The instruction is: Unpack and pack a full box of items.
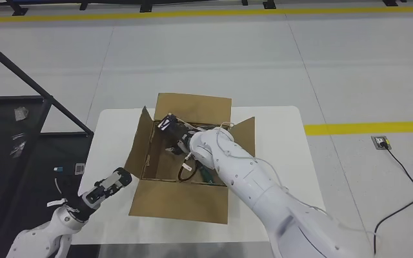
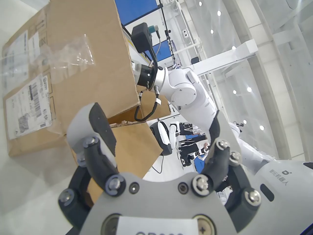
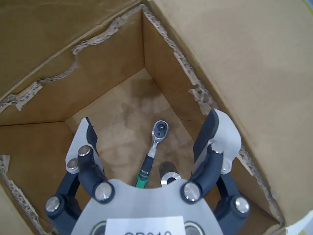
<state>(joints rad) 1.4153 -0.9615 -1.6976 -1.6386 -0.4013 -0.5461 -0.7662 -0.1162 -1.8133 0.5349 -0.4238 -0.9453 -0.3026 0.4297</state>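
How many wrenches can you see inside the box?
1: a ratchet wrench on the floor of the box, below the open right gripper. The gripper hides part of the floor; others may be hidden.

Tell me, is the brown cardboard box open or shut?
Open. The brown cardboard box has its flaps spread outward, and a green-handled metal ratchet wrench lies visible on its floor.

A white table (image 1: pixel 281 132) carries one open cardboard box (image 1: pixel 181 201) near its middle.

Top cam looks down, L wrist cam low outside box (image 2: pixel 80 79) — R wrist close inside, box shared.
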